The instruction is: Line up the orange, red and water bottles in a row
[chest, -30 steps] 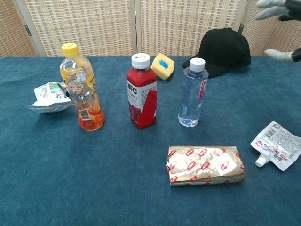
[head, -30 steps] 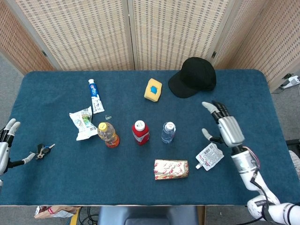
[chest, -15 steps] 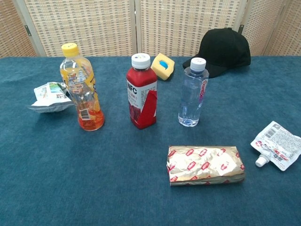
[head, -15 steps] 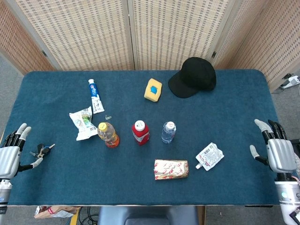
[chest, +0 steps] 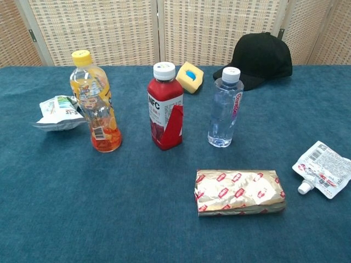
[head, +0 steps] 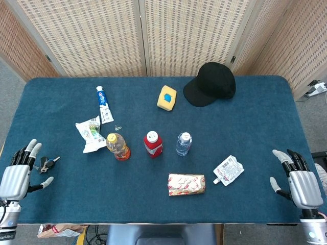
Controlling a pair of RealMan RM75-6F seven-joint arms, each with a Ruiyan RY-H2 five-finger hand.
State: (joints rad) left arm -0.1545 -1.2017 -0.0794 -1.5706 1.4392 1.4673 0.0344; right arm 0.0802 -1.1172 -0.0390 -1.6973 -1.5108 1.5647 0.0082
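Observation:
Three bottles stand upright in a row near the middle of the blue table. The orange bottle [head: 117, 146] [chest: 96, 103] with a yellow cap is on the left, the red bottle [head: 153, 145] [chest: 165, 107] with a white cap is in the middle, and the clear water bottle [head: 183, 144] [chest: 225, 108] is on the right. My left hand [head: 16, 176] hovers open at the table's front left corner. At the front right corner my right hand [head: 298, 176] is open too. Both hands are far from the bottles and hold nothing. Neither hand shows in the chest view.
A black cap [head: 211, 83], a yellow sponge [head: 166, 97], a toothpaste tube [head: 103, 104] and a crumpled snack bag [head: 91, 133] lie behind the row. A foil packet [head: 186, 184] and a white pouch [head: 228, 170] lie in front. Keys [head: 46, 164] sit by my left hand.
My right hand has drawn back from beside the white pouch to the table's front right corner, leaving the chest view. My left hand has shifted slightly inward. The bottles have not moved.

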